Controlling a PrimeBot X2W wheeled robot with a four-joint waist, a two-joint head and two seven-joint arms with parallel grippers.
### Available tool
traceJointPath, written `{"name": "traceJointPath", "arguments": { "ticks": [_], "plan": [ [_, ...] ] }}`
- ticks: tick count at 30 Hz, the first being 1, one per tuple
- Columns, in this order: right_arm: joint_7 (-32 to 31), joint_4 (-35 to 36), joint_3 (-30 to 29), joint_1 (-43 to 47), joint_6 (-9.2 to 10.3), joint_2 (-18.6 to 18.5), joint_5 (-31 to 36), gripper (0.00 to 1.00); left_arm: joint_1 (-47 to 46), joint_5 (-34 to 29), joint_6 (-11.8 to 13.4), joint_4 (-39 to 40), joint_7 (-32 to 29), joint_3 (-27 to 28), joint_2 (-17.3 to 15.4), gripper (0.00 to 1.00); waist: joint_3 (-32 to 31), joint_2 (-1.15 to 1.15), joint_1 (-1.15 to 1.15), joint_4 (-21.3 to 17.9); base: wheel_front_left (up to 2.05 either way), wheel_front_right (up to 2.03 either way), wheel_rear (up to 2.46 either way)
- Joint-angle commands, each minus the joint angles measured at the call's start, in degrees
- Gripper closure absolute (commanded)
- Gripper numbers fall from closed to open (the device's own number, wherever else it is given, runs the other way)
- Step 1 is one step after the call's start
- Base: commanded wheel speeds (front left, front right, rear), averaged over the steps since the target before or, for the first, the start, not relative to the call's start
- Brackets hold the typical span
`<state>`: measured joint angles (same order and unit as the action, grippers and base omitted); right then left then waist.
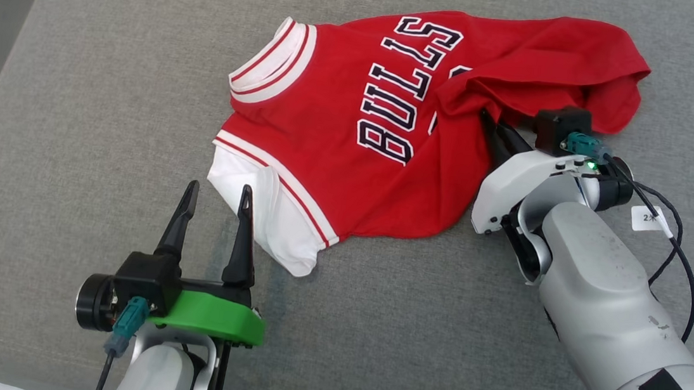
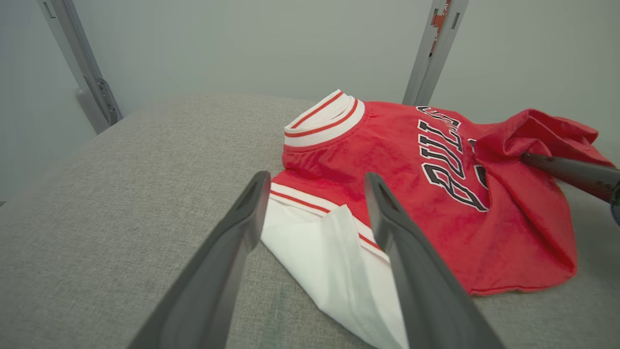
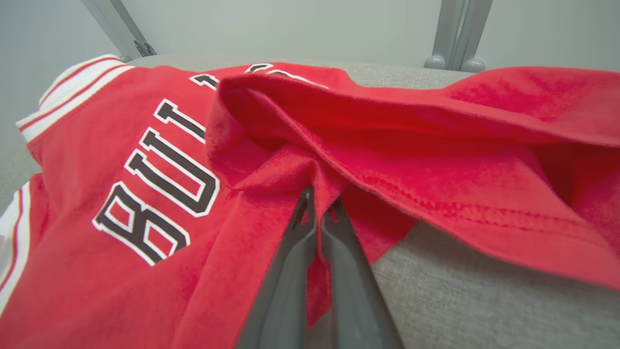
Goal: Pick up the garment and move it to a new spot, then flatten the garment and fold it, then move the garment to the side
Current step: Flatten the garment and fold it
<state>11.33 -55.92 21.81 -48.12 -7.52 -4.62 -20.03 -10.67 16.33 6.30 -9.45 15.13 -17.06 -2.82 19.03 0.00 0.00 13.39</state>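
Pinching the jersey (image 1: 350, 157) on grey cushion (image 1: 107, 102), right gripper (image 3: 318, 209) clamps; left gripper (image 1: 219, 198) gapes nearby.

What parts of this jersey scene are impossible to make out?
Head view: the jersey print beside the lettering, covered by its own folded-over hem.
Right wrist view: part of the lettering, hidden behind a red fold.
Left wrist view: the white sleeve end, cut by the bottom edge behind the left end effector.

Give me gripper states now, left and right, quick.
Left gripper: open, holding nothing.
Right gripper: closed on a fold of the red jersey.
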Motion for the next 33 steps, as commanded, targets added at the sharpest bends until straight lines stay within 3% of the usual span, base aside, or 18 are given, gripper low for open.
{"name": "traceJointPath", "arguments": {
  "ticks": [1,6,9,18,20,22,23,24,33],
  "plan": [
    [1.13,0.55,0.11,1.27,0.06,-0.15,0.26,1.0,-0.39,-0.81,-0.09,-0.04,0.0,0.14,-0.16,0.0,-0.65,0.0,0.0,-1.4,0.0,0.0,0.0],
    [3.16,4.78,-2.11,5.25,0.06,-0.24,0.1,1.0,0.48,-1.3,-0.33,-0.16,0.0,0.58,-0.16,0.0,-1.84,0.0,0.0,-4.09,0.0,0.0,0.0],
    [3.71,9.27,-6.42,9.67,0.06,-0.53,1.14,1.0,1.0,-1.39,-0.57,-0.3,0.0,0.82,-0.16,0.0,-2.58,0.0,0.0,-5.95,0.0,0.0,0.0],
    [3.4,25.53,-26.51,25.83,0.06,1.48,8.51,1.0,1.62,-2.26,-1.27,-0.82,0.0,1.45,-0.17,0.0,-3.88,0.0,0.0,-10.39,0.0,0.0,0.0],
    [3.03,27.65,-28.81,28.44,0.06,1.64,6.38,1.0,1.42,-2.36,-1.52,-0.97,0.0,1.35,-0.17,0.0,-3.9,0.0,0.0,-10.67,0.0,0.0,0.0],
    [2.79,28.61,-29.36,30.55,0.06,1.71,4.43,0.76,1.2,-2.34,-1.56,-1.1,0.0,1.31,-0.17,0.0,-3.97,0.0,0.0,-10.85,0.0,0.0,0.0],
    [2.75,28.87,-29.36,31.26,0.06,1.71,3.77,0.52,1.14,-2.3,-1.54,-1.16,0.0,1.29,-0.17,0.0,-4.03,0.0,0.0,-10.94,0.0,0.0,0.0],
    [2.85,29.21,-29.69,31.85,0.06,1.64,3.52,0.0,1.12,-2.24,-1.51,-1.25,0.0,1.32,-0.17,0.0,-4.12,0.0,0.0,-11.05,0.0,0.0,0.0],
    [3.02,31.95,-31.63,34.83,0.06,1.66,5.63,0.0,1.91,-1.11,-1.78,-2.59,0.0,1.81,-0.17,0.0,-5.83,0.0,0.0,-11.17,0.0,0.0,0.0]
  ]
}}
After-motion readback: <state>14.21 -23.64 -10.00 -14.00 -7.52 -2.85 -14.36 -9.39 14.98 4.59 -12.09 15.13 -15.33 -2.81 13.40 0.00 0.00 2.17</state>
